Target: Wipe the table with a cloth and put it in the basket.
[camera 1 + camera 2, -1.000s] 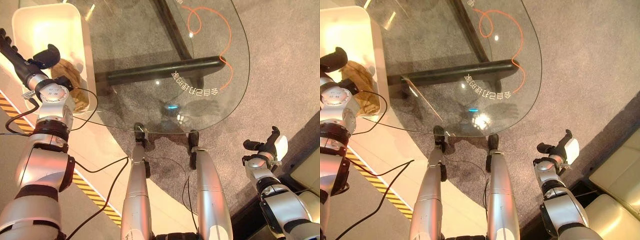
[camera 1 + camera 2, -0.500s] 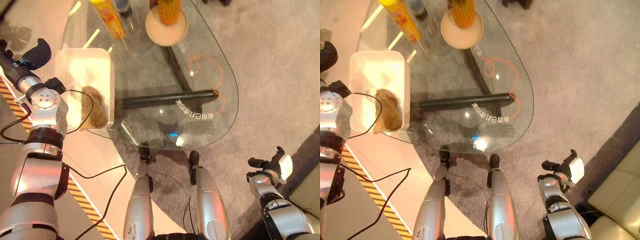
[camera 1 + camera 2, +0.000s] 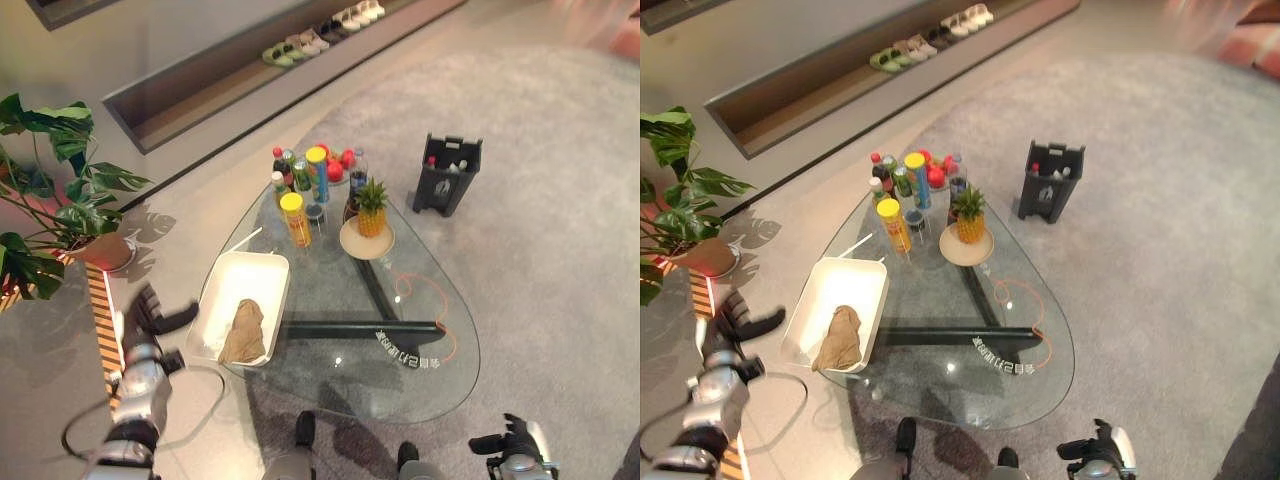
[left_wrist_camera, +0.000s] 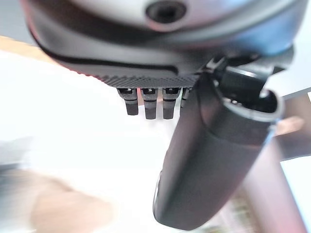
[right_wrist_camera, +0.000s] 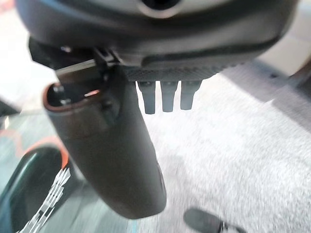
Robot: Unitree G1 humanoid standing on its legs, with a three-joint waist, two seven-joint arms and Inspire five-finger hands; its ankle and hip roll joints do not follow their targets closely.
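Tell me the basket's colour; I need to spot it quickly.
The basket is white, holding the brown cloth; clearest in the left eye view.

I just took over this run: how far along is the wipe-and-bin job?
It looks finished. The brown cloth lies inside the white basket on the glass table. The left hand is open beside the basket, holding nothing; the right hand hangs open off the table's near edge. Whether the glass was wiped cannot be told. Nothing looks left to do.
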